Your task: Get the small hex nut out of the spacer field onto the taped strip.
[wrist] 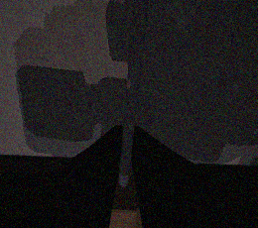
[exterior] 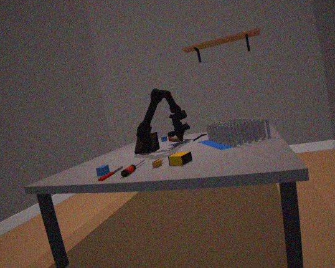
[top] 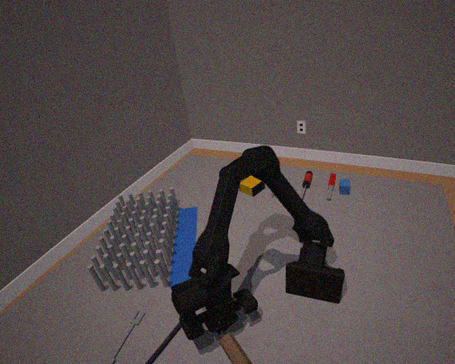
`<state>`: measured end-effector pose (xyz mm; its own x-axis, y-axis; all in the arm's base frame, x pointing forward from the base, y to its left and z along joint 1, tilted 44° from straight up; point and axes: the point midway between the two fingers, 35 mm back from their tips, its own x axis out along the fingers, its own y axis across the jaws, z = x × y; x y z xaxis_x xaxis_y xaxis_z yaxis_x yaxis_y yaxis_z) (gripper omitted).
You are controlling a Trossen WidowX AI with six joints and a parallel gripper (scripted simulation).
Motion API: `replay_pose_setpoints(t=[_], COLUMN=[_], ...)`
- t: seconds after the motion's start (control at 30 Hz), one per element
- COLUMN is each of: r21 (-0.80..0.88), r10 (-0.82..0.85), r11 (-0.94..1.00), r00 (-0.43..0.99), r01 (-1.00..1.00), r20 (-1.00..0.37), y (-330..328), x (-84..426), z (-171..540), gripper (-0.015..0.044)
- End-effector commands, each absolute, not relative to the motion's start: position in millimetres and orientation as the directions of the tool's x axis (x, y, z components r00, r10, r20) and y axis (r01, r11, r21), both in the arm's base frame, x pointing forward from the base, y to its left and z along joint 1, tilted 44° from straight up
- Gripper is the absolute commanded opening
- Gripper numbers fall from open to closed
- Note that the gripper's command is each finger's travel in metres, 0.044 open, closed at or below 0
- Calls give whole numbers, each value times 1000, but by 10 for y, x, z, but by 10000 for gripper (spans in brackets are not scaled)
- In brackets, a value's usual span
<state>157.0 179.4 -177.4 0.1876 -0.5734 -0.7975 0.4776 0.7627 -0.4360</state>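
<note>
My gripper [top: 220, 333] [exterior: 180, 139] [wrist: 126, 132] is shut on a wooden-handled tool, low over the table in front of the field. Its wooden handle [top: 237, 350] [exterior: 174, 139] [wrist: 125, 218] and thin grey shaft [wrist: 127, 151] show; its far tip is hard to make out. The grey metal spacers [top: 159, 267] [exterior: 238, 132] stand upright in rows. The blue taped strip [top: 184, 245] [exterior: 217, 144] lies along their front edge. The hex nut cannot be made out in any view. A thin forked tool [top: 134, 322] and a dark rod [top: 166, 342] [exterior: 200, 136] lie near the gripper's side of the field.
A yellow and black block [top: 250, 185] [exterior: 179, 159], a red and black screwdriver [top: 308, 179] [exterior: 128, 171], a red-handled tool [top: 331, 179] [exterior: 106, 176], a blue block [top: 344, 186] [exterior: 103, 170] and a small yellow item [exterior: 157, 163] lie away from the field. Another blue block [exterior: 164, 138] is behind the arm.
</note>
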Motion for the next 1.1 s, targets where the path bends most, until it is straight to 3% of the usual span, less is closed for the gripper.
replay_pose_setpoints(t=[0.0, 1.07], r21=[-438, -325], r10=[-575, -480], r11=[762, 814], r00=[187, 242], r01=[478, 481], r20=[-797, -843], y=[1724, 1723], x=[1552, 1551], z=[-1797, -1799], gripper=[0, 0])
